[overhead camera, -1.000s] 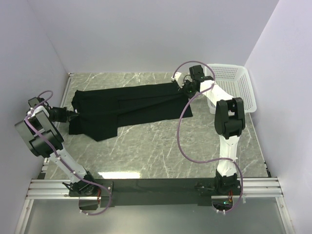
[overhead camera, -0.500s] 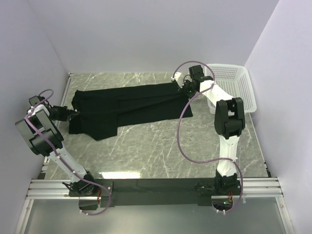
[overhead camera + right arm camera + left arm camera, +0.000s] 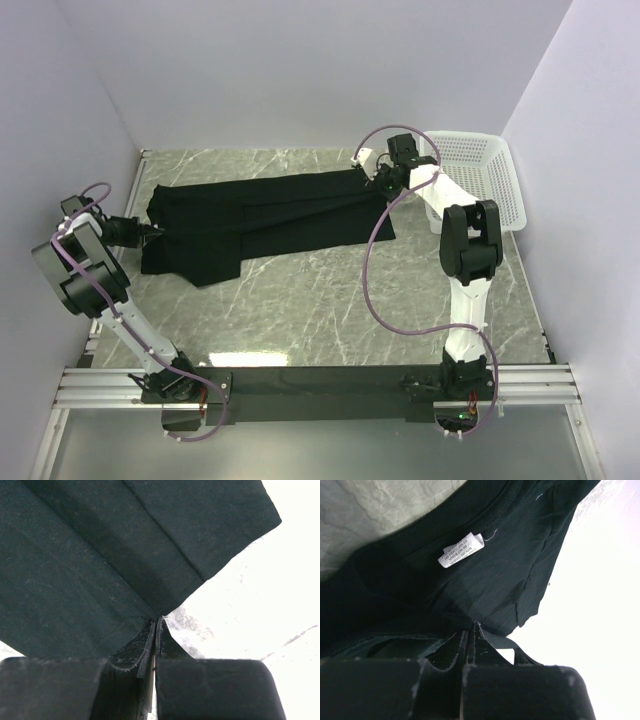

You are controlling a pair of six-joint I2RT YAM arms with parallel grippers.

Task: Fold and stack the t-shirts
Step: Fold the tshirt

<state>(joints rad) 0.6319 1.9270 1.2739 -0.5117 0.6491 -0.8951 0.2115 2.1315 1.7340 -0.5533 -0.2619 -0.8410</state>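
A grey-green marble-patterned desk (image 3: pixel 330 300) spreads under the left tool (image 3: pixel 150 231) and right tool (image 3: pixel 368 178). Plain pale walls (image 3: pixel 300 70) stand beyond both and close outside each. Nearer than the tools, a soft glare (image 3: pixel 240 357) lies on the desk by an aluminium rail (image 3: pixel 540 382).

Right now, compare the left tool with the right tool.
The left tool pinches the t-shirt at its neck end, where the label shows; the right tool pinches a hemmed edge at the opposite end. The left tool sits nearer the front; the right tool sits farther back, beside the basket. Both are shut on the same t-shirt.
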